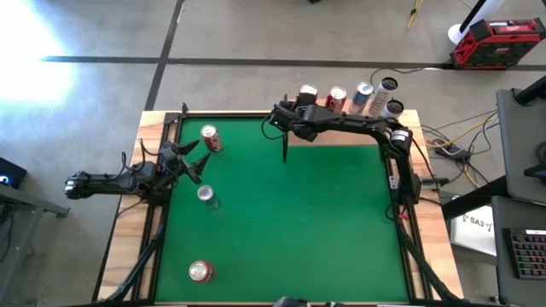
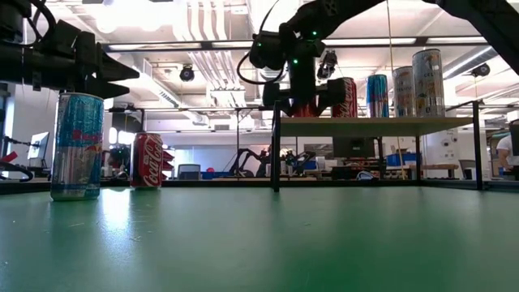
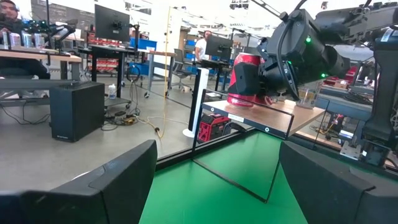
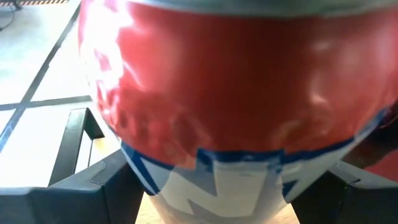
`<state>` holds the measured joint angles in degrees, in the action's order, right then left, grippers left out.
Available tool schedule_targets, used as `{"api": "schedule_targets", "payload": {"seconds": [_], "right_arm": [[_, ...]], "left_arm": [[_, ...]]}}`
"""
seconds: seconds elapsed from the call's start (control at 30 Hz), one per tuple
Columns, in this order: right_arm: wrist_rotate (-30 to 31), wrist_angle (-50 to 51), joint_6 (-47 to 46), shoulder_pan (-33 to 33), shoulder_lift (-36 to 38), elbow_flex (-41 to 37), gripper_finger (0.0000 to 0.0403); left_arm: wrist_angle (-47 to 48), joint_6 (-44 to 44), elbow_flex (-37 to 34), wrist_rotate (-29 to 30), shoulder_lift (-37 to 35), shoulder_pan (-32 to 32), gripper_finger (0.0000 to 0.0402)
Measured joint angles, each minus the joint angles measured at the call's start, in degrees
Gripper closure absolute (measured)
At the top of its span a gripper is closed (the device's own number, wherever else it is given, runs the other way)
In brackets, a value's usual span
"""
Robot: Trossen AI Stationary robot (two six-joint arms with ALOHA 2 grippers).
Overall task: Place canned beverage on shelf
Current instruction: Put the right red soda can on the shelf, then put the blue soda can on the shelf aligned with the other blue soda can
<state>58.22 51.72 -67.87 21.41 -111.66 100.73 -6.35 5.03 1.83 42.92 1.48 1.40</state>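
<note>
**Red can at the shelf's left end, release pending**

You have the green felt table (image 1: 290,213) in front of you, with the shelf (image 1: 409,117) raised along its far right edge on thin black posts. The right arm reaches across to the shelf's left end, and the right gripper (image 1: 300,109) is pinching a red can (image 4: 236,99) with a blue-and-white band; in the right wrist view the can fills the frame between both fingers. From the left wrist view the can's base looks to sit on or just above the wooden board, though you cannot confirm contact.

4 other cans (image 1: 363,98) already stand in a row on the shelf to the right of the held one. The left arm waits at the table's left edge, and the left gripper (image 1: 189,160) is spread and empty. Near it stand 3 cans on the felt: a red cola can (image 1: 211,138), a slim blue-and-silver can (image 1: 206,196) and another red can (image 1: 200,271) nearer the front.

You appear to be in the placing step. The next move calls for settling the can flat, spreading the fingers, then backing away without nudging its neighbour.
</note>
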Motion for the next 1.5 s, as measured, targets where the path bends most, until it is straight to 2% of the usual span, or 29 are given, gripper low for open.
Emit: {"api": "schedule_targets", "payload": {"seconds": [0.13, 0.43, 0.83, 1.2, 1.5], "right_arm": [[-0.1, -0.1, 0.4, 0.0, 0.0, 0.0, 0.0094], [0.0, -0.2, 1.3, 0.0, 0.0, 0.0, 0.0032], [0.4, 1.0, 1.9, -2.8, 0.2, 0.0, 0.0023], [1.6, 12.8, -11.1, -6.8, 1.8, 0.0, 0.0023], [-6.3, 24.1, -20.0, -13.3, 5.5, 0.0, 0.0023]], "left_arm": [[0.0, 0.0, 0.0, 0.0, 0.0, 0.0, 0.0078], [0.0, 0.0, 0.0, 0.0, 0.0, 0.0, 0.0078], [0.0, 0.0, 0.0, 0.0, 0.0, 0.0, 0.0078], [0.0, 0.0, 0.0, 0.0, 0.0, 0.0, 0.0078], [0.0, 0.0, 0.0, 0.0, 0.0, 0.0, 0.0078]]}}
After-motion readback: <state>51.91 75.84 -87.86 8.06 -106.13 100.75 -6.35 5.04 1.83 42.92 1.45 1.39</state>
